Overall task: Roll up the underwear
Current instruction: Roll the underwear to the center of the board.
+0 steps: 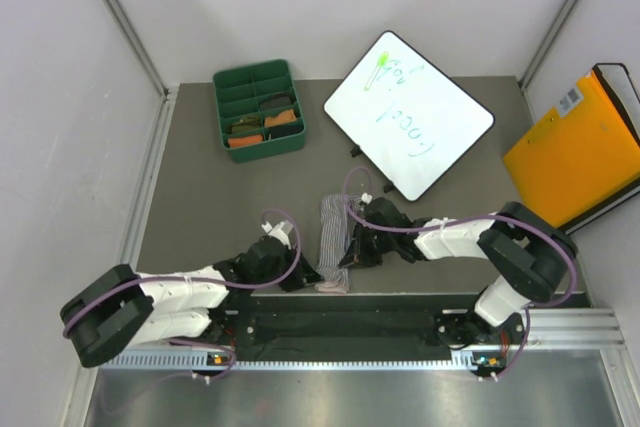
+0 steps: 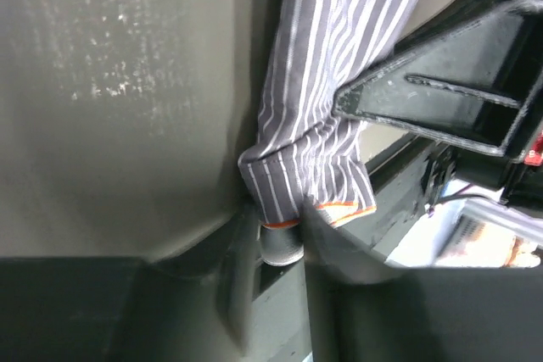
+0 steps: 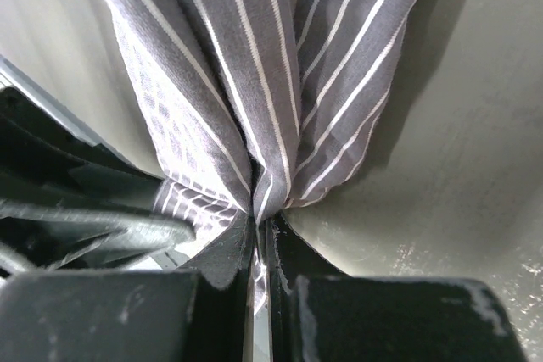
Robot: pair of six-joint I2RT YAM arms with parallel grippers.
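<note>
**Right hand (image 3: 261, 228) pinched shut on the underwear (image 3: 271, 74)**

From my console, the grey surface (image 1: 200, 197) took up most of the overhead view, with both arms reaching in from its near edge. A whiteboard (image 1: 410, 112) lay at the far middle and an orange folder (image 1: 575, 147) leaned at the far right. Neither mattered to the job, and both were well apart from the work. The green divided tray (image 1: 222, 112) sat at the far left with a few dark and orange bundles in its nearer compartments. I took it to be where finished rolls belong.

The underwear, grey with fine white stripes, lay as a long narrow strip running away from the near edge, between the two hands. I judged it was drawn out that way so it could be rolled from one end. The right hand was fully closed on the strip's right edge, with cloth gathered into creases at its tips, a hold that pins the fabric taut. The left hand (image 2: 284, 231) sat at the near corner, where an orange-edged hem hung between its fingers (image 2: 204, 252). Its jaws stood partway apart, and I could not tell whether they were gripping the hem. I saw no roll formed, so I judged this piece to be at its start.
</note>
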